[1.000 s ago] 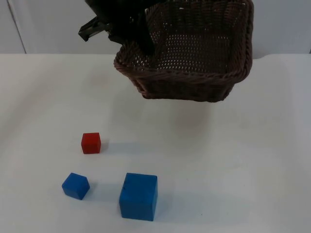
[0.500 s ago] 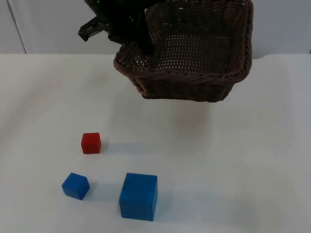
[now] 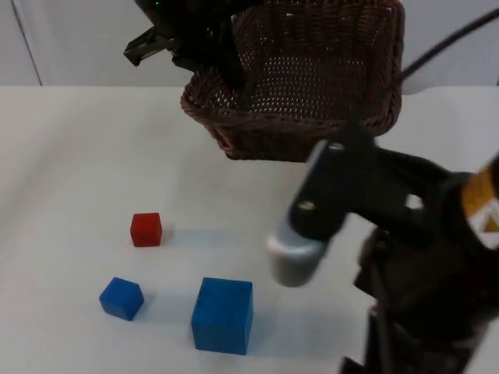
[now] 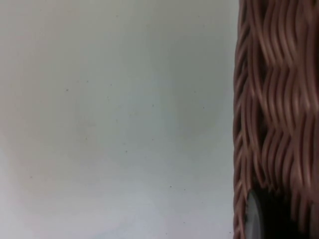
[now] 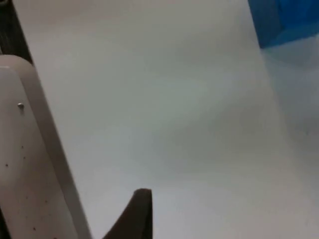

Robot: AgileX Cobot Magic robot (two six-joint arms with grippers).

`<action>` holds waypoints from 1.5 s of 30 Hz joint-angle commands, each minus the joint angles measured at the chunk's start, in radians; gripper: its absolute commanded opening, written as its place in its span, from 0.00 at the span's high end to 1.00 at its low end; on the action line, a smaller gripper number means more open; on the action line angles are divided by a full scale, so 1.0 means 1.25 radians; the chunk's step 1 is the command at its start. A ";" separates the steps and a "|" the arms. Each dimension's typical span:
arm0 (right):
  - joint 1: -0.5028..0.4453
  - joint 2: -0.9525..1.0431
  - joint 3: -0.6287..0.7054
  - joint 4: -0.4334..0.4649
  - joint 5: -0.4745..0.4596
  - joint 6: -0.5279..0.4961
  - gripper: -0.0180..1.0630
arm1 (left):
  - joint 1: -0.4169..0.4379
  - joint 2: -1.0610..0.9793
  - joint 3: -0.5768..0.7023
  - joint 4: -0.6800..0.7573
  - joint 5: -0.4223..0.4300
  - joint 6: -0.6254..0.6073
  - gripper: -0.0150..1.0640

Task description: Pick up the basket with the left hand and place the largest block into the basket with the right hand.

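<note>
My left gripper (image 3: 222, 66) pinches the rim of the brown wicker basket (image 3: 312, 86), holding it above the white table (image 3: 70, 156) by the grey wall. My right arm hangs over the table's right side; its fingers are open. The large blue block (image 3: 223, 315) sits beside a small blue block (image 3: 122, 298) and a red block (image 3: 146, 229).

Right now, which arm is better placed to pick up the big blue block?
The right. The left gripper is holding the basket up, while the right arm is over the table beside the big blue block.
</note>
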 commanded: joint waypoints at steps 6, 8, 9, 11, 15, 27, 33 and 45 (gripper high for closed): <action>0.006 0.097 -0.106 -0.011 -0.011 -0.073 0.12 | -0.003 -0.011 -0.003 -0.002 -0.009 -0.001 0.99; 0.006 0.134 -0.137 -0.025 -0.013 -0.097 0.12 | -0.003 -0.011 -0.003 -0.002 -0.009 -0.001 0.99; 0.006 0.150 -0.150 -0.025 -0.013 -0.106 0.12 | -0.003 -0.011 -0.003 -0.002 -0.009 -0.001 0.99; 0.006 0.166 -0.163 -0.025 -0.013 -0.120 0.12 | -0.003 -0.011 -0.003 -0.002 -0.008 -0.001 0.99; 0.006 0.237 -0.213 -0.025 -0.019 -0.151 0.12 | -0.003 -0.011 -0.003 -0.002 -0.008 -0.001 0.99; 0.003 0.361 -0.303 -0.066 -0.026 -0.202 0.12 | -0.003 -0.011 -0.003 0.000 -0.005 -0.001 0.99; -0.035 0.377 -0.309 -0.078 -0.061 -0.201 0.12 | -0.003 -0.011 -0.003 0.002 -0.003 -0.001 0.99; -0.051 0.460 -0.339 -0.043 -0.074 -0.250 0.12 | -0.003 -0.011 -0.003 0.004 -0.003 -0.001 0.99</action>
